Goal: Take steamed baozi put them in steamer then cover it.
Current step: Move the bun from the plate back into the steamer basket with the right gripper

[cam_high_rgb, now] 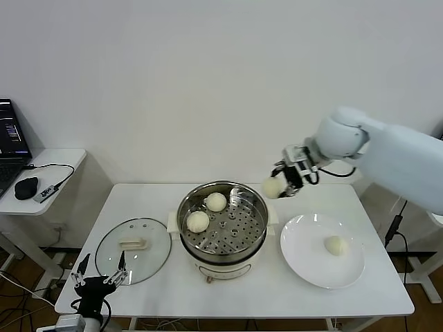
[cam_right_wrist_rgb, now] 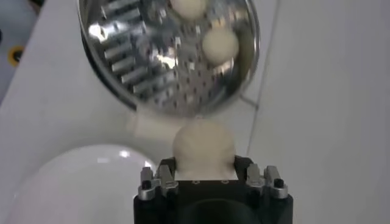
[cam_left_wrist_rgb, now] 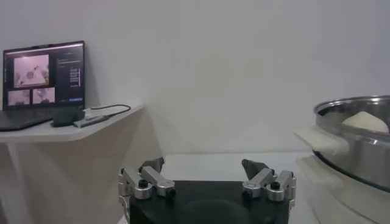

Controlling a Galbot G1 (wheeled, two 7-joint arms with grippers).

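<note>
While the left gripper (cam_high_rgb: 101, 279) waits at the front left corner of the table (cam_high_rgb: 159, 294) with its jaws spread wide on nothing, four steamed baozi can be counted. Near the front left edge lies one glass lid (cam_high_rgb: 133, 250), flat, beside the steamer (cam_high_rgb: 223, 225). One white plate (cam_high_rgb: 322, 250) on the right half of the tabletop carries a single bun (cam_high_rgb: 336, 245). The steamer stands mid-table, uncovered, and two buns (cam_high_rgb: 198, 221) rest on its perforated tray, toward its left and far side. Toward the far edge, the right gripper (cam_high_rgb: 279, 185) hangs in the air just beyond the steamer's right rim, jaws closed around the fourth bun (cam_right_wrist_rgb: 203, 145). Farthest left, a side desk (cam_high_rgb: 48, 166) holds one laptop (cam_high_rgb: 12, 144).
</note>
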